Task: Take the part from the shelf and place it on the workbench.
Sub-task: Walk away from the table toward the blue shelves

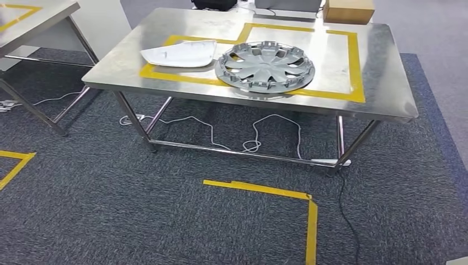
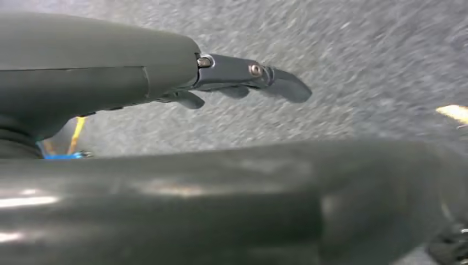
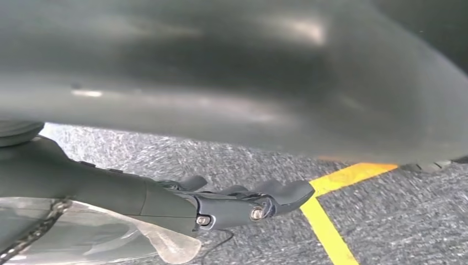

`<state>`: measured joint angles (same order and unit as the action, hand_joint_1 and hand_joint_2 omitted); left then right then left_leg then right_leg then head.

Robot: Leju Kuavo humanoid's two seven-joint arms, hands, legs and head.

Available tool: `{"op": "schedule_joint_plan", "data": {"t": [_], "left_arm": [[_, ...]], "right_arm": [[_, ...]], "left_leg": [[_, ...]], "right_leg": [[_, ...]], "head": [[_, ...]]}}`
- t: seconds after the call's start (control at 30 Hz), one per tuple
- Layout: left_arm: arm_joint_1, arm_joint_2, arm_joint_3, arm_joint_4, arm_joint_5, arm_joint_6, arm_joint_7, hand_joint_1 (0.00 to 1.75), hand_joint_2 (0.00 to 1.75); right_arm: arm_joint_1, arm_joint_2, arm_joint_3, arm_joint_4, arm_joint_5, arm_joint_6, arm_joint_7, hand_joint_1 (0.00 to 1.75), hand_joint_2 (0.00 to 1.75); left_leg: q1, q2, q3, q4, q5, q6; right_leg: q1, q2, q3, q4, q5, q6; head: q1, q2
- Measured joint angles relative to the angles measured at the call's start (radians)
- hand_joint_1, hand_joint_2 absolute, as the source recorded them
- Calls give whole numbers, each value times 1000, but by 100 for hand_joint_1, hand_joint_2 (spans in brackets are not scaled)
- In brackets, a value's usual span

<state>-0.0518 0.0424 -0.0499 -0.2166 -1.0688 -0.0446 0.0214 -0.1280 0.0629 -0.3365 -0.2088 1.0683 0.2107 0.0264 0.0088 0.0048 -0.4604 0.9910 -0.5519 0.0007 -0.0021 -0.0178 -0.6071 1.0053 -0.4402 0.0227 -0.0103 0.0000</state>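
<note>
Standing back from the counter (image 1: 375,66), looking down on its steel top from the head view. Noting two parts lying there, both inside the yellow tape outline (image 1: 357,61): a white part (image 1: 179,53), flat and shell-shaped, sitting toward the near left corner and overlapping the tape line; a grey wheel cover (image 1: 265,66) resting just beside it on the right, its near rim crossing the front tape strip. Seeming to sit edge to edge, though not telling for sure whether touching.

Also noting a cardboard box (image 1: 347,10) sitting at the far edge of the counter, and a second table (image 1: 33,22) standing off to the left. White cables (image 1: 254,144) trailing over the grey carpet (image 1: 138,210) under the counter; a corner of yellow floor tape (image 1: 312,221) lying nearer the camera.

Left hand (image 2: 221,77) hanging over the carpet, fingers (image 2: 287,85) stretching out nearly straight, gripping nothing.

Right hand (image 3: 221,204) likewise hanging above carpet and floor tape, fingers (image 3: 287,193) reaching forward with only a slight curl, nothing between them. Seeing a pale glossy shape (image 3: 110,237) behind the hand; not making out what it is.
</note>
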Motion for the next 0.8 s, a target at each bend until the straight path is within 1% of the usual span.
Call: {"op": "schedule_joint_plan", "data": {"t": [0.03, 0.07, 0.1, 0.13, 0.17, 0.2, 0.23, 0.27, 0.3, 0.33, 0.37, 0.4, 0.43, 0.47, 0.53, 0.57, 0.6, 0.63, 0.67, 0.7, 0.73, 0.77, 0.8], "left_arm": [[-1, -9, -1, 1, -17, 16, 25, 0, 0], [-3, -19, -2, 1, -32, 39, 44, 0, 0], [-8, -27, -3, 1, -37, 60, 54, 0, 0], [-13, -35, -2, 1, -30, 72, 55, 0, 0], [-18, -43, 4, 1, -15, 73, 49, 0, 0], [-20, -49, 11, 1, 2, 65, 39, 0, 0], [-20, -55, 18, 1, 10, 56, 30, 0, 0], [-17, -61, 24, 2, 9, 49, 22, 0, 0], [-12, -65, 25, 3, 4, 42, 17, 0, 0], [-6, -70, 26, 4, 1, 36, 13, 0, 0], [-2, -74, 28, 6, 2, 32, 10, 0, 0], [0, -77, 31, 7, 7, 30, 7, 0, 0], [1, -79, 35, 7, 16, 30, 4, 0, 0], [1, -81, 42, 7, 30, 33, 0, 0, 0], [9, -85, 66, 7, 67, 57, -12, 0, 0], [15, -90, 81, 7, 87, 77, -25, 0, 0], [21, -97, 97, 8, 109, 99, -43, 0, 0], [24, -106, 114, 8, 132, 116, -65, 0, 0], [26, -118, 134, 8, 157, 130, -89, 0, 0], [27, -130, 154, 9, 178, 137, -108, 0, 0], [27, -143, 174, 9, 195, 138, -120, 0, 0], [28, -154, 193, 10, 207, 134, -125, 0, 0], [30, -164, 208, 11, 212, 125, -125, 0, 0]], "right_arm": [[0, -1, 0, 0, 4, 1, 2, 0, 0], [1, -3, 0, 0, 7, -2, 1, 0, 0], [2, -5, 0, 0, 10, -6, 0, 0, 0], [4, -7, 0, 0, 12, -9, -2, 0, 0], [6, -8, 0, 0, 14, -11, -5, 0, 0], [8, -9, 0, 0, 15, -12, -9, 0, 0], [10, -10, 0, 0, 16, -13, -13, 0, 0], [13, -11, 0, 0, 18, -14, -16, 0, 0], [16, -12, 0, 0, 20, -14, -17, 0, 0], [18, -14, 0, 0, 22, -15, -18, 0, 0], [19, -17, 0, 0, 23, -15, -18, 0, 0], [21, -19, 0, 0, 24, -15, -18, 0, 0], [23, -21, 0, 0, 24, -15, -18, 0, 0], [26, -22, 0, 0, 24, -15, -19, 0, 0], [33, -22, -1, 0, 18, -15, -26, 0, 0], [40, -23, -4, 0, 12, -18, -33, 0, 0], [49, -24, -7, 0, 6, -22, -42, 0, 0], [60, -25, -12, 1, 1, -27, -50, 0, 0], [72, -28, -16, 1, -3, -32, -56, 0, 0], [82, -31, -20, 2, -4, -35, -61, 0, 0], [90, -35, -24, 3, -5, -36, -64, 0, 0], [95, -38, -27, 4, -4, -37, -67, 0, 0], [97, -40, -30, 5, -1, -36, -69, 0, 0]], "left_leg": [[-1, 0, -7, -1, 8, 10], [0, -1, -13, -3, 18, 19], [0, -3, -22, -5, 29, 29], [1, -6, -32, -7, 39, 35], [0, -11, -44, -6, 49, 39], [-2, -16, -55, -5, 58, 41], [-3, -22, -66, -4, 66, 40], [-4, -28, -76, -3, 73, 39], [-5, -35, -83, -3, 80, 37], [-5, -42, -89, -2, 85, 35], [-5, -50, -94, -2, 90, 32], [-6, -59, -99, 1, 94, 28], [-7, -68, -106, 3, 99, 24], [-8, -78, -112, 5, 104, 18], [-7, -97, -122, 7, 114, 6], [-7, -94, -128, 14, 109, 0], [-6, -81, -140, 37, 91, -5], [-6, -61, -158, 80, 61, -9], [-6, -39, -183, 141, 23, -13], [-4, -26, -210, 210, -12, -17], [-2, -20, -229, 264, -35, -19], [-1, -16, -233, 290, -40, -20], [-1, -13, -218, 275, -26, -19]], "right_leg": [[-2, -1, -4, 0, 5, 7], [-4, 0, -12, 7, -2, 14], [-6, 3, -25, 31, -25, 20], [-7, 7, -45, 77, -61, 24], [-8, 11, -69, 141, -106, 26], [-8, 13, -90, 209, -144, 28], [-8, 14, -101, 256, -167, 29], [-8, 14, -94, 272, -171, 28], [-8, 16, -67, 245, -158, 26], [-8, 24, -23, 184, -132, 23], [-8, 44, 28, 109, -109, 19], [-10, 64, 72, 39, -93, 14], [-11, 80, 101, -8, -85, 10], [-11, 87, 113, -29, -85, 7], [-12, 67, 112, -32, -79, -3], [-14, 55, 111, -33, -75, -9], [-15, 41, 110, -36, -71, -14], [-16, 26, 109, -38, -68, -18], [-15, 11, 108, -37, -67, -20], [-13, -5, 105, -37, -67, -21], [-12, -20, 103, -36, -67, -21], [-11, -35, 101, -35, -67, -21], [-10, -48, 99, -34, -67, -21]], "head": [[-1, 0], [0, 0], [1, 0], [3, 0], [5, 0], [7, 0], [7, 0], [7, 0], [7, 0], [7, 0], [7, 0], [6, 0], [6, 0], [6, 0], [5, 0], [5, 0], [1, 0], [-3, 0], [-6, 0], [-9, 0], [-9, 0], [-9, 0], [-9, 0]]}}
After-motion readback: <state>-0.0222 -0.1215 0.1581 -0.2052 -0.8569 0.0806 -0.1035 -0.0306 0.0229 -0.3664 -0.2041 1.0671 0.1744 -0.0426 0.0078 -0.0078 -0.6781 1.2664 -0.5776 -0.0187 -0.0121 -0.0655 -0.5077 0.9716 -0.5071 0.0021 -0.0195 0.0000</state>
